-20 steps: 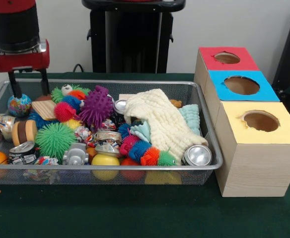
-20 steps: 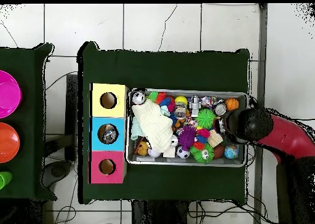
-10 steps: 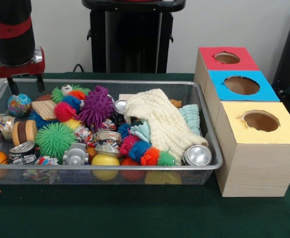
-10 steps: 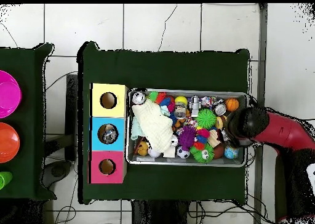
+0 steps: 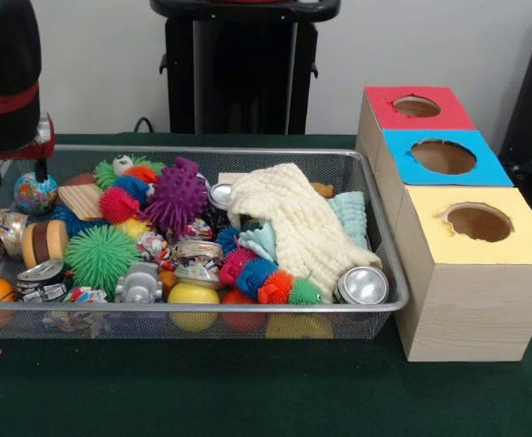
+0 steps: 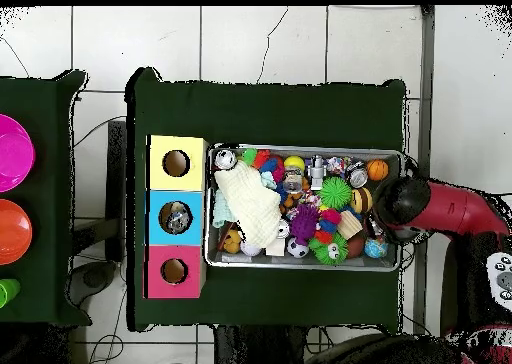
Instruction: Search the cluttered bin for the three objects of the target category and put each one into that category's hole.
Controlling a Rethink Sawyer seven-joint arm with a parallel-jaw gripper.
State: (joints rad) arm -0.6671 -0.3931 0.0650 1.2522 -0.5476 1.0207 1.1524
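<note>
crushed cans [image 5: 198,253] in bin [image 5: 248,308], off beside end effector [image 5: 11,164]: likely light, stiff, slippery; best pinched across the wrinkled middle; fingers open

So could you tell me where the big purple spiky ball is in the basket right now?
In the front view the purple spiky ball sits left of centre in the basket, toward its far side, between the red spiky ball and the cream cloth.
</note>
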